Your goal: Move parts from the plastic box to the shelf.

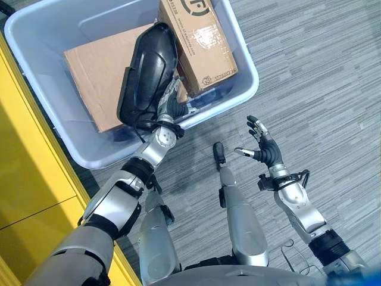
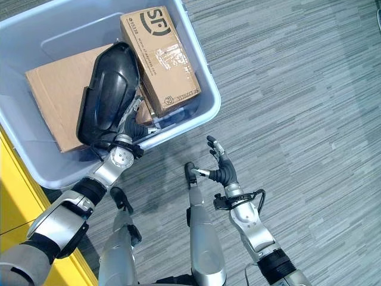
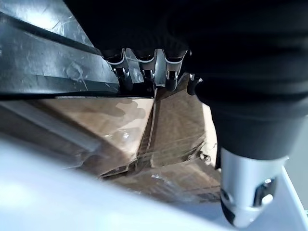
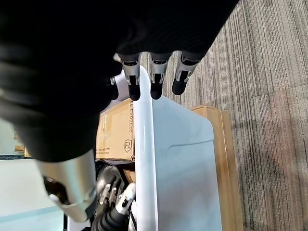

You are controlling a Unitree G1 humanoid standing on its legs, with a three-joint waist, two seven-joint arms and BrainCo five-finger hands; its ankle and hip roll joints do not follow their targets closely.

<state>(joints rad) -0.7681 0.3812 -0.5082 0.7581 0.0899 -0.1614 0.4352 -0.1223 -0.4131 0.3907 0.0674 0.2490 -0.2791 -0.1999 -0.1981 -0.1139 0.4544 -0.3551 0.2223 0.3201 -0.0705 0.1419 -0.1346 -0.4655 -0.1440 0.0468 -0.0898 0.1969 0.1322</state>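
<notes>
A large black plastic part (image 1: 146, 68) stands tilted on edge inside the pale blue plastic box (image 1: 241, 89), leaning over the cardboard boxes. My left hand (image 1: 171, 106) reaches into the box from the near side. Its fingers (image 3: 126, 72) are open beside the part's lower edge (image 3: 53, 67). The same black part (image 2: 107, 95) rises just above my left wrist. My right hand (image 1: 262, 148) hovers open over the carpet, to the right of the box and holding nothing. Its straight fingers (image 4: 151, 79) point toward the box's rim (image 4: 143, 144).
Two cardboard boxes lie in the plastic box: a wide flat one (image 1: 95, 71) and a smaller taped one (image 1: 199, 42). A yellow surface (image 1: 30, 179) runs along the left side, close against the box. Grey striped carpet (image 1: 321, 71) spreads to the right.
</notes>
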